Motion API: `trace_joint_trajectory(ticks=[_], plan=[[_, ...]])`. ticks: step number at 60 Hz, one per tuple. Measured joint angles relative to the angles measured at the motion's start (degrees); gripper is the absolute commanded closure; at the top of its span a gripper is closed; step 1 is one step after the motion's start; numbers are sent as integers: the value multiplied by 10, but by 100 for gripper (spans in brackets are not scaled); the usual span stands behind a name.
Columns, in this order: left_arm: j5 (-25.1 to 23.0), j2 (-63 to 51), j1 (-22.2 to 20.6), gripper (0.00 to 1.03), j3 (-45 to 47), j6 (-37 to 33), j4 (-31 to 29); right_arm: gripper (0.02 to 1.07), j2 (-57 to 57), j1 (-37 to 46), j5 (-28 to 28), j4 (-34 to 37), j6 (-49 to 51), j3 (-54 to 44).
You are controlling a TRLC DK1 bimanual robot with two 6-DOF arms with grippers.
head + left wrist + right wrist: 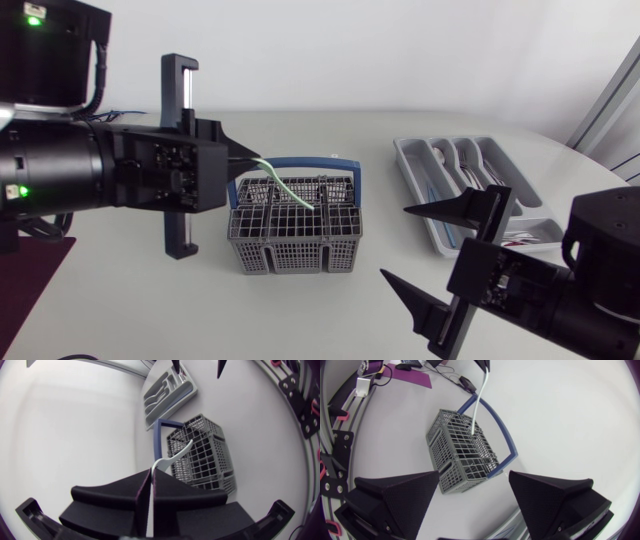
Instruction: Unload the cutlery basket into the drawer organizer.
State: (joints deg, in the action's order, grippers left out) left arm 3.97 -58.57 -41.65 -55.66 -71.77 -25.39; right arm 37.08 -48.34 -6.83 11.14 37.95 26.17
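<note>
- My left end effector [243, 158] is clamped on a pale green utensil [285, 186] whose far end hangs above the cutlery basket [295, 240].
- The basket stands mid-tabletop [130, 300].
- The drawer organizer [412, 180] lies right of it, cutlery inside.
- My right end effector [394, 241] gapes wide, empty.

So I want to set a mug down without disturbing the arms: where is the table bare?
Bare: the table in front of the basket toward its left, and the strip behind the basket and organizer. Crowded: the gap between them, where the right gripper hangs open, and over the basket, where the left gripper holds a pale utensil.
</note>
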Motion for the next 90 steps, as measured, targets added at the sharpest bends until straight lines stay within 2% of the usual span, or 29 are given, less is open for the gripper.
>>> trace_joint_trajectory(ticks=[9, 24, 35, 41, 55, 65, 75, 90], plan=[[-2, -40, -35, 100, -30, 166, -22, 11, 21, -1, -32, -31, -25, 5], [-55, -124, -34, 100, -116, 422, -22, 18, 59, -12, -90, -90, -50, 13], [-67, -160, -34, 100, -130, 537, -23, 19, 85, -20, -120, -145, -49, 18], [-72, -178, -34, 100, -137, 576, -39, 20, 105, -22, -134, -173, -43, 19], [-96, -192, -34, 100, -159, 628, -64, 44, 151, -29, -144, -226, -14, 19], [-102, -196, -29, 100, -164, 633, -69, 63, 175, -34, -144, -245, -2, 25], [-111, -209, -22, 100, -164, 642, -71, 70, 194, -38, -145, -249, 7, 41], [-115, -211, -16, 100, -165, 643, -72, 74, 225, -42, -145, -251, 11, 52]])
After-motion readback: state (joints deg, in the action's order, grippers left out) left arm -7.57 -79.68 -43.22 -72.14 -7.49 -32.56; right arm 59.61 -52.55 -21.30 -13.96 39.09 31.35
